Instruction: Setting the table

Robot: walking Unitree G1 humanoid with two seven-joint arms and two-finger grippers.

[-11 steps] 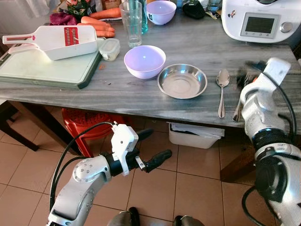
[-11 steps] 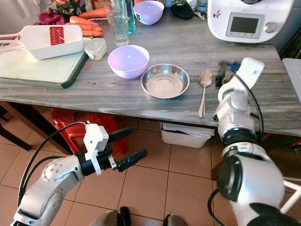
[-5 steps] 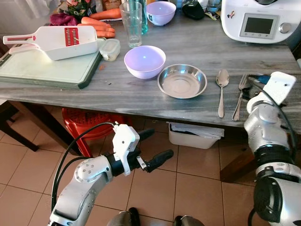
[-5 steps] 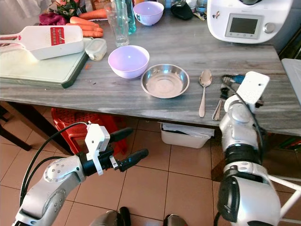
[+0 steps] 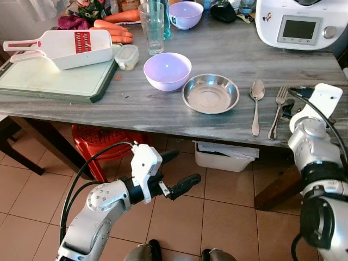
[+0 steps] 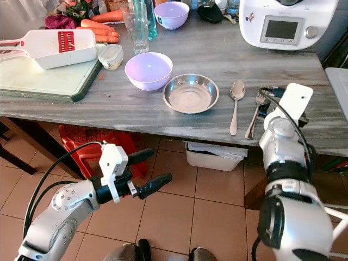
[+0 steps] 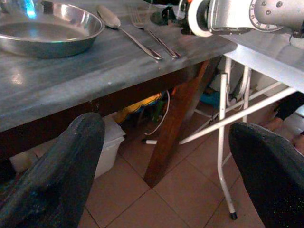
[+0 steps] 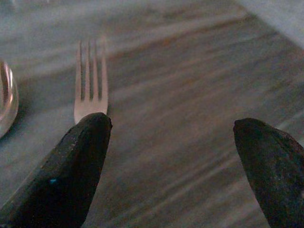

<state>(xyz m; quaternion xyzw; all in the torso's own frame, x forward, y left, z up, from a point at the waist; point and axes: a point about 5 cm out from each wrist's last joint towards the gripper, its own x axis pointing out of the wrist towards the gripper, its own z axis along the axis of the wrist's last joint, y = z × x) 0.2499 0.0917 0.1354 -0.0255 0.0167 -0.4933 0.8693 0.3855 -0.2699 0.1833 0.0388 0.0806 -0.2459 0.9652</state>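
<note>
The silver metal fork [image 5: 277, 111] is lying on the grey wood-grain counter [image 5: 152, 103], just beside the long silver spoon [image 5: 256, 104] and right of the shallow steel bowl [image 5: 210, 93]. The right gripper [image 8: 171, 166] is hovering over it, jaws spread wide and empty. Lifting straight clear would be keeping the fork parallel. The left gripper [image 5: 176, 171] is hanging open just off the counter's near edge.

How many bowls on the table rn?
3. A lavender bowl at mid-table, a steel bowl touching its right side, and a second lavender bowl at the far edge. The clutter at the back could be hiding more.
</note>
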